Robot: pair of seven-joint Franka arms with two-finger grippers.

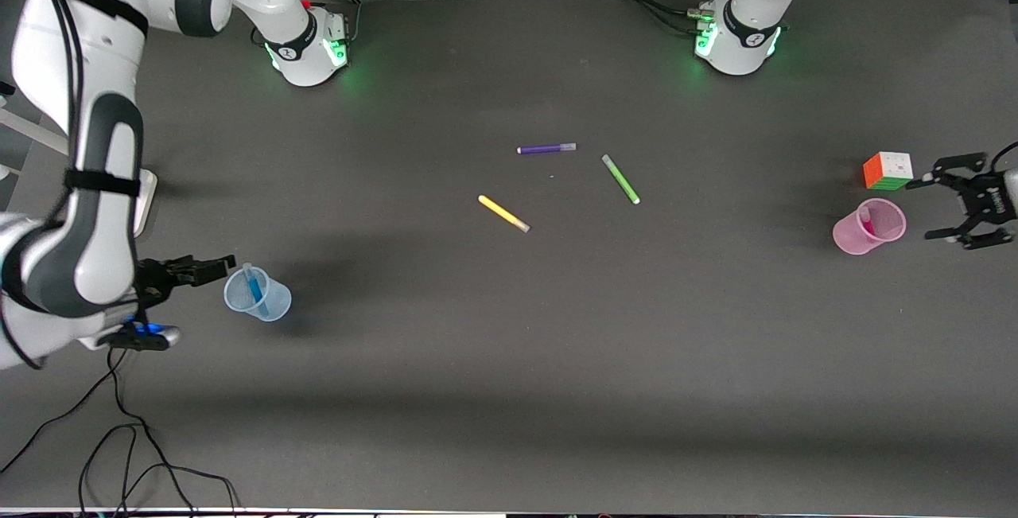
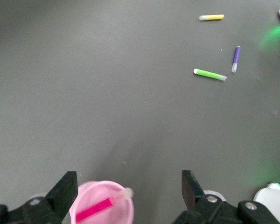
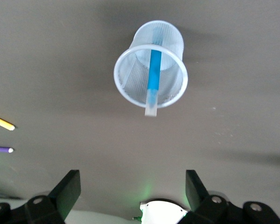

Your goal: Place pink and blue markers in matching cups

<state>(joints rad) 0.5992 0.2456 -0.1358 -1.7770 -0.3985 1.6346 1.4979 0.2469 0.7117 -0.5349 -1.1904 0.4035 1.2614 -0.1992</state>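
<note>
Nearest the front camera, I see the blue marker (image 1: 254, 289) standing in the blue cup (image 1: 258, 296), right gripper (image 1: 208, 269) spread empty beside it; farther up, the pink marker (image 1: 867, 223) sits in the pink cup (image 1: 868, 228), left gripper (image 1: 932, 207) also spread — both placements look done, nothing left

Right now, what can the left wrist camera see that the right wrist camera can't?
Only the left wrist view shows the pink cup with the pink marker in it, and the green pen lying on the table.

Only the right wrist view shows the blue cup with the blue marker leaning inside, its cap over the rim.

Both show the yellow pen and purple pen on the dark table, and each view shows its own gripper open and empty.
</note>
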